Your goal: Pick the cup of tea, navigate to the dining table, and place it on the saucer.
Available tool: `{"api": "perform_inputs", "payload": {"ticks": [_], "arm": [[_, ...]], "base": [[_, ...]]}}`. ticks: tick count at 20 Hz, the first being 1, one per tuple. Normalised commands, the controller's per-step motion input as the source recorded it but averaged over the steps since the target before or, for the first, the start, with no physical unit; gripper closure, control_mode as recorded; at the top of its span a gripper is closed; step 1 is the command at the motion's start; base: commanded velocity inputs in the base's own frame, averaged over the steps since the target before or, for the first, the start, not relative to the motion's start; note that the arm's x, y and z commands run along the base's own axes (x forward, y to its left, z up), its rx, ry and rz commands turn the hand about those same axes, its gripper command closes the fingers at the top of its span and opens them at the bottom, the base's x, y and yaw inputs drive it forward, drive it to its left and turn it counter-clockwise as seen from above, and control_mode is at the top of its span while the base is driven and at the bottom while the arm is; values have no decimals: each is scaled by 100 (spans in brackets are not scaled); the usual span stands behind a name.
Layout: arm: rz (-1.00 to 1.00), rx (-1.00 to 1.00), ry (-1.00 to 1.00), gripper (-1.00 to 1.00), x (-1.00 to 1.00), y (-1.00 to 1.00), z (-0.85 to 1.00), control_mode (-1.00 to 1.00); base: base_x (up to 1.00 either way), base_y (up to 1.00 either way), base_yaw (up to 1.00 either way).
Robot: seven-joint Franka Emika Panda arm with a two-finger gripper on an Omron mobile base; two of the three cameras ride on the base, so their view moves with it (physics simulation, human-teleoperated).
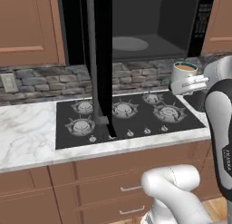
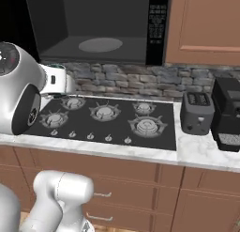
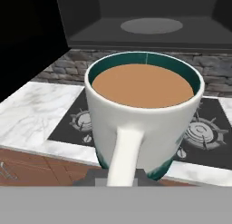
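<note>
1. Behind everything stood a simulated kitchen wall of brown wood cabinets (image 1: 27, 28), a rough grey stone backsplash (image 2: 140, 83) and an open dark microwave cavity (image 1: 149, 26) with a round grey turntable inside.
2. Held in the air in front of that cavity was the small pale grey-white mug of light brown tea (image 3: 145, 114), upright, with a teal rim and teal base band; in the left base view it sat at the right (image 1: 183, 74), above the back right corner of the stovetop.
3. In the hand view the mug's white side handle (image 3: 124, 155) pointed straight toward the camera, and the tea surface lay level just below the rim.
4. White and dark, the two-finger gripper (image 1: 190, 85) was clamped on the mug, its fingers drawn tight together about the handle side.
5. Below the mug lay a flat black stovetop (image 2: 103, 118) with five round burners and a row of small knobs along its front edge, set into a white-grey marble counter (image 1: 27, 132).
6. On the counter to the right of the stovetop stood a dark grey two-slot toaster (image 2: 197, 113), and just beside it a black boxy appliance (image 2: 227, 113).
7. Under the counter ran brown wooden drawers (image 2: 140, 189) with slim metal handles.
</note>
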Motion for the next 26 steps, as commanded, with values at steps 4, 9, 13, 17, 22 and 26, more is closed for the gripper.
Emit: {"api": "perform_inputs", "payload": {"ticks": [4, 9, 13, 17, 22, 26], "arm": [[0, 0, 0, 100, 0, 0, 0, 100], [0, 0, 0, 100, 0, 0, 0, 100], [0, 0, 0, 100, 0, 0, 0, 100], [0, 0, 0, 100, 0, 0, 0, 100], [0, 0, 0, 100, 0, 0, 0, 100], [0, 0, 0, 100, 0, 0, 0, 100]], "base": [[-100, -3, -14], [-70, -12, -34], [-4, -43, -76], [0, -28, -87], [1, -5, -91], [1, 0, -92]]}}
